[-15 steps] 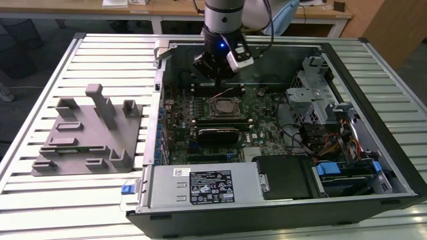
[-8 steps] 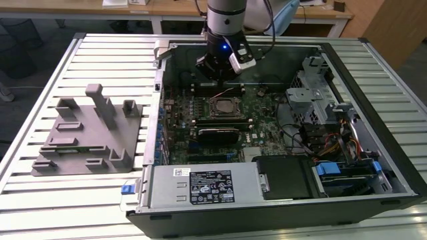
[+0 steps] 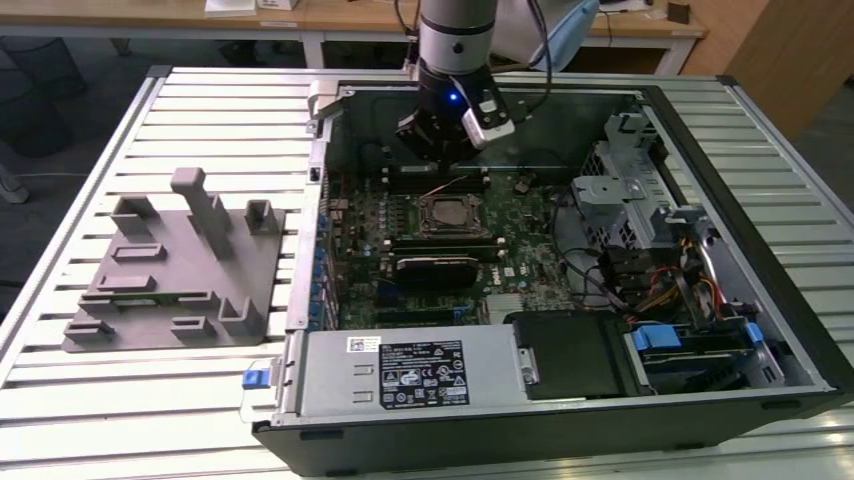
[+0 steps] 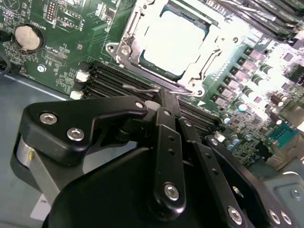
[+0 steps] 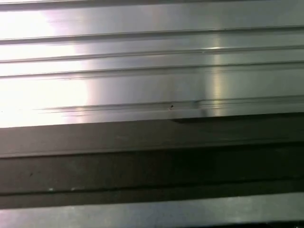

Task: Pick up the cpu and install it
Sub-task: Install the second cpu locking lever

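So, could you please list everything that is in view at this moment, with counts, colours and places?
Flat square cpu with pale silver top: one, seated in the metal-rimmed socket frame on the board.
Green motherboard: one, inside the case.
Open black computer case: one, lying on the table.
Grey plastic tray with upright blocks: one, on the exterior view's left of the case.
Silver slatted metal table: one, under everything.
Round silver coin battery: one, on the board.
Black gripper: one, above the board, just behind the socket in the exterior view.
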